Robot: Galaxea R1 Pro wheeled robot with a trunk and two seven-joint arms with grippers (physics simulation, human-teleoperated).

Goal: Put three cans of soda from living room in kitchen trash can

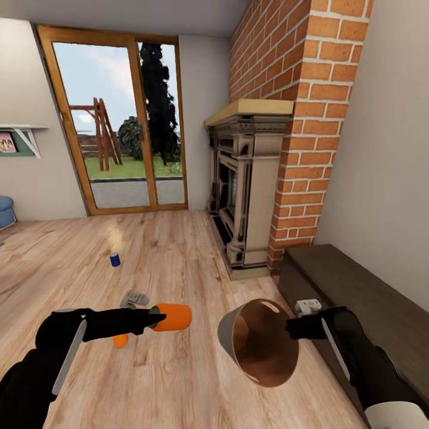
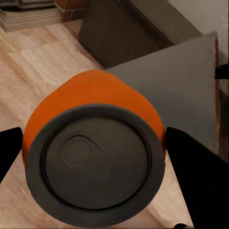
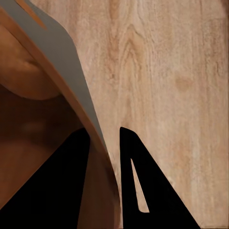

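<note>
Second orange can (image 1: pixel 121 341) half hidden behind left arm, sofa (image 1: pixel 6 211) cut off

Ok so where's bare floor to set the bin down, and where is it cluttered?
Bare planks lie below the trash can, between it and the left arm, and also between the blue can and the fireplace. It is crowded by the left gripper: its orange can, another orange can and a grey object.

Orange can (image 2: pixel 95 152) gripped between the tool's fingers (image 2: pixel 198 176) — grey bin (image 2: pixel 176 90) beyond.
</note>
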